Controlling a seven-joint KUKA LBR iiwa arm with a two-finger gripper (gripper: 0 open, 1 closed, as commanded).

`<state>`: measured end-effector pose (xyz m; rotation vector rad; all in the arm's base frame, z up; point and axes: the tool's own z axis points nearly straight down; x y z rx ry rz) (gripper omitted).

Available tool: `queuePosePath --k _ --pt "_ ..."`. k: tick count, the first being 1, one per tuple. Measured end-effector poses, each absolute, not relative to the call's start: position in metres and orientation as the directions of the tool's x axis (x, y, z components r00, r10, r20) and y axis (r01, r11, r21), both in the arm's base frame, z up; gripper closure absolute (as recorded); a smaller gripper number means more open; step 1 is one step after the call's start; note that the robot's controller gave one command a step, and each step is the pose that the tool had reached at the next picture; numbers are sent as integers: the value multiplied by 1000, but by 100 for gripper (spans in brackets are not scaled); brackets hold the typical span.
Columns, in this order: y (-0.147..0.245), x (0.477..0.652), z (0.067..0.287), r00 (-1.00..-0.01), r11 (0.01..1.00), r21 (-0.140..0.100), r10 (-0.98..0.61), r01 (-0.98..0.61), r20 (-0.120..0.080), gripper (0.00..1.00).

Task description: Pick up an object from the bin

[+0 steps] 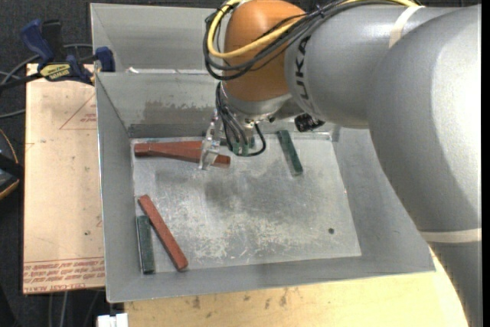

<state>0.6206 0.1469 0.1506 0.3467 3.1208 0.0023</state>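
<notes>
Bin (253,230): grey metal, its floor mostly bare, with five slim things spread across it.
Dark green stick (145,245): flat at 8 o'clock, just beside the red stick and well apart from the gripper.
Red stick (162,233): slanted at 7 o'clock, its lower end running toward the front wall.
Red-brown bar (172,151): the likely target, lying almost level at 10 o'clock, overlapping a second one, with its right end under the gripper.
Gripper (210,155): low at 11 o'clock, right at the bar's right end; whether it is spread, closed or clamped on the bar cannot be told from this angle.
Green stick (289,152): at 1 o'clock, near the gripper's 3 o'clock side but not touching it.
Arm (367,65): reaches in from 3 o'clock, its orange cover hanging above the gripper.
Risk, tipping: a hold this far out on the end would likely let the long bar droop and slide free as it rises.
Risk, miss: a closure slightly off the end may only nudge the bar toward 9 o'clock.
Risk, floor: coming down any lower could jam the gripper against the metal.
</notes>
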Motion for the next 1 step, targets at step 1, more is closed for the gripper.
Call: queuePosePath --k 1 --pt "147 622 158 -976 976 3 219 219 -5 100"
